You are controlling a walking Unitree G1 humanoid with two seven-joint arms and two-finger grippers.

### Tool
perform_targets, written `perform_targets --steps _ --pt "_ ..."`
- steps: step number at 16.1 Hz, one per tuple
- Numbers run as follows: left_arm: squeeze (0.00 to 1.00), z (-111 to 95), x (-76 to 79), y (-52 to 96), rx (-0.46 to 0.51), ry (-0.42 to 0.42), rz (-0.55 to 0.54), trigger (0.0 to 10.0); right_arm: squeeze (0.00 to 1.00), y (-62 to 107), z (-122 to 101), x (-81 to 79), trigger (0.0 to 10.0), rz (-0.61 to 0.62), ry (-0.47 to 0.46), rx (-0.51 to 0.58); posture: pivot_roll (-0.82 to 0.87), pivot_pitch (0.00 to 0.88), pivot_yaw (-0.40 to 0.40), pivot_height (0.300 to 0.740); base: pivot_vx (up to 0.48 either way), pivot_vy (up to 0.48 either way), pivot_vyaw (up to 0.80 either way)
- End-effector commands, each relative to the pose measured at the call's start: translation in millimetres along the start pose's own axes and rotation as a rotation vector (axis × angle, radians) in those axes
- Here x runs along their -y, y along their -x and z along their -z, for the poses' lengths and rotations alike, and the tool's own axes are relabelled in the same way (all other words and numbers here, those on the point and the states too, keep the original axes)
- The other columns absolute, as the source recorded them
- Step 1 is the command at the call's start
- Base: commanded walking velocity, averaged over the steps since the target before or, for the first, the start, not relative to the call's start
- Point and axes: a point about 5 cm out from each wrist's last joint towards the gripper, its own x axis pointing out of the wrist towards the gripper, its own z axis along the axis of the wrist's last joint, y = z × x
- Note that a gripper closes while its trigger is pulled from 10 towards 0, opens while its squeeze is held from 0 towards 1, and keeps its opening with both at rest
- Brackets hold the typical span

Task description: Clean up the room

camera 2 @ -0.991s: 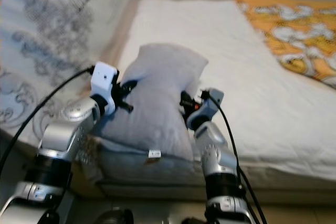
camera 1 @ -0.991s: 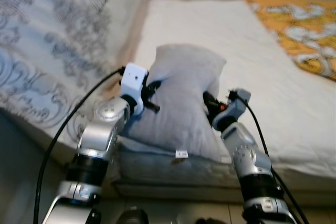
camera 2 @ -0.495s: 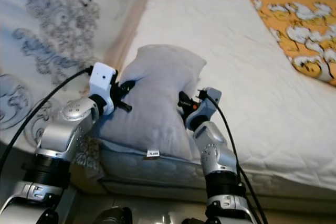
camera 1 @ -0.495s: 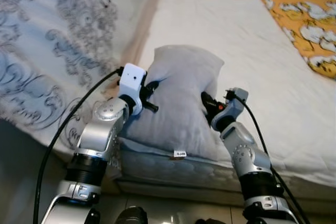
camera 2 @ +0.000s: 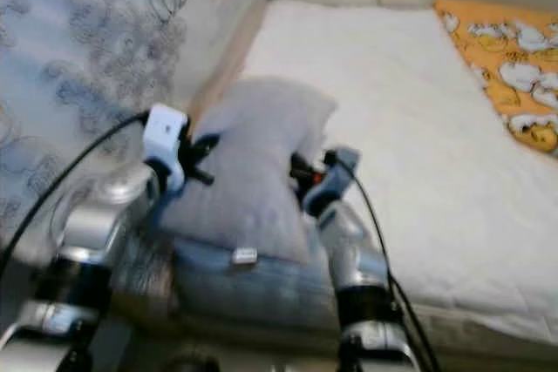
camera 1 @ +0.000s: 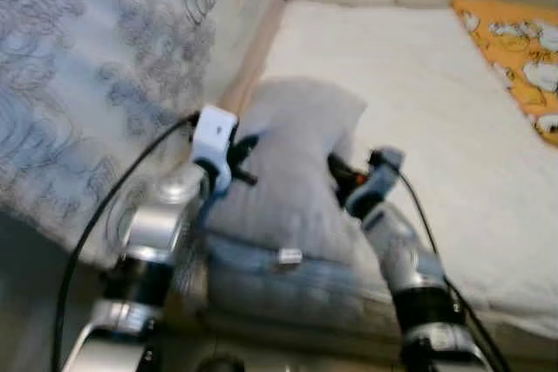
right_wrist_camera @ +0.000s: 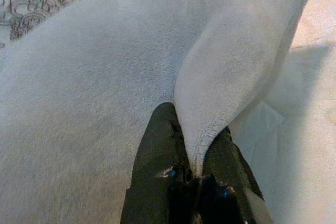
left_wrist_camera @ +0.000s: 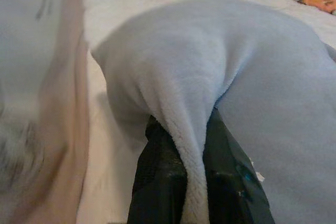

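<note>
White bed point(camera 1: 418, 93) fills mid-frame: left pincer point(left_wrist_camera: 197, 182) and right pincer point(right_wrist_camera: 197, 161) each clamp a fold of the grey pillow point(camera 1: 296, 172) at lower centre; thin fabric pinches could slip, dropping it.

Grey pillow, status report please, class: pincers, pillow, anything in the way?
Left pincer shut on grey pillow edge. Right pincer shut on opposite edge. Pillow held over white mattress. Nothing in the way.
</note>
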Motion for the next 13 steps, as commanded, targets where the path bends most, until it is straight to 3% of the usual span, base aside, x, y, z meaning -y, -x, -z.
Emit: perform_targets --steps 1,10,13 --pt "0.0 -16.4 3.2 -3.2 0.067 -0.018 0.005 10.0 0.0 -1.2 -10.2 2.8 10.0 0.001 0.013 0.028 0.02 0.0 -0.008 0.74 0.322 0.0 -0.72" --pt "0.0 -14.8 5.1 -3.0 0.061 -0.031 0.014 10.0 0.0 0.0 -8.1 1.6 10.0 -0.026 0.041 0.024 0.02 0.0 -0.011 0.74 0.32 0.0 0.0" --pt "0.0 -15.2 5.7 -2.4 0.071 -0.049 0.013 10.0 0.0 -0.3 -7.5 3.6 10.0 -0.015 -0.004 0.019 0.03 0.0 -0.013 0.74 0.082 0.0 0.0"
